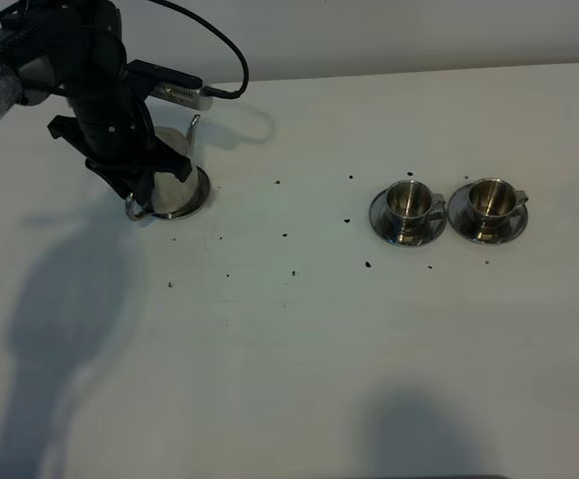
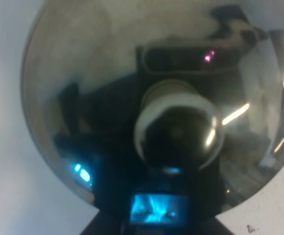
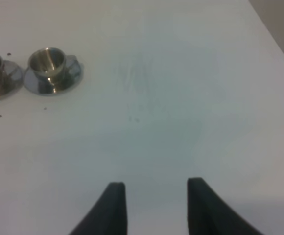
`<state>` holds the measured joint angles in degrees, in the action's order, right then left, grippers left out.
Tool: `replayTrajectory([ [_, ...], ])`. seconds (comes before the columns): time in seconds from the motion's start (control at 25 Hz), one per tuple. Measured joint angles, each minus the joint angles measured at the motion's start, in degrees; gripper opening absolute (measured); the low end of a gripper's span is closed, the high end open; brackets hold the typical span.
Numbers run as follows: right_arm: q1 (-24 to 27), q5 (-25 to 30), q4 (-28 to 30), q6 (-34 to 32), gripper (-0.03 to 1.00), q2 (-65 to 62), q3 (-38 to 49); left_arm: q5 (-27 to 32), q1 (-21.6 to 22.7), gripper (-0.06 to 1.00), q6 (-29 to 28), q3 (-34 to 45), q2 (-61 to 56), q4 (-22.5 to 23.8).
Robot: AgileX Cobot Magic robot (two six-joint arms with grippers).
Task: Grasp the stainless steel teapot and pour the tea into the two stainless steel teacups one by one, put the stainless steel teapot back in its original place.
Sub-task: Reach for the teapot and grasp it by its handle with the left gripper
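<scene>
Left pincer (image 1: 148,182) sits over the stainless steel teapot (image 1: 177,188) — grip cannot be told — right pincer (image 3: 155,185) part open.

Surface: white table (image 1: 299,349) | 10 o'clock: round steel saucer (image 1: 203,192) | 3 o'clock: two cup saucers (image 1: 409,239) (image 1: 489,236) side by side | centre: scattered dark specks (image 1: 367,264)

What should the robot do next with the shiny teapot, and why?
Probably make sure the left gripper is closed on the handle of the teapot and lift a little. It sits on its saucer with the gripper right over it, far from the teacups, and I can't tell whether it has gripped.
</scene>
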<state>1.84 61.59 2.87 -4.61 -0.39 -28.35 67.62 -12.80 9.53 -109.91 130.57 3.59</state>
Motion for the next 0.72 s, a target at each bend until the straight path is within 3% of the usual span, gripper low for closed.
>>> replayTrajectory([
  [0.56,0.0,0.0,0.0,0.0,0.29,0.0,0.0,0.14,0.0,0.23,1.84,-2.9,-0.29,0.0],
  [0.72,0.0,0.0,0.0,0.0,0.29,0.0,0.0,0.25,-0.25,0.23,5.17,-5.59,-0.29,0.0],
])
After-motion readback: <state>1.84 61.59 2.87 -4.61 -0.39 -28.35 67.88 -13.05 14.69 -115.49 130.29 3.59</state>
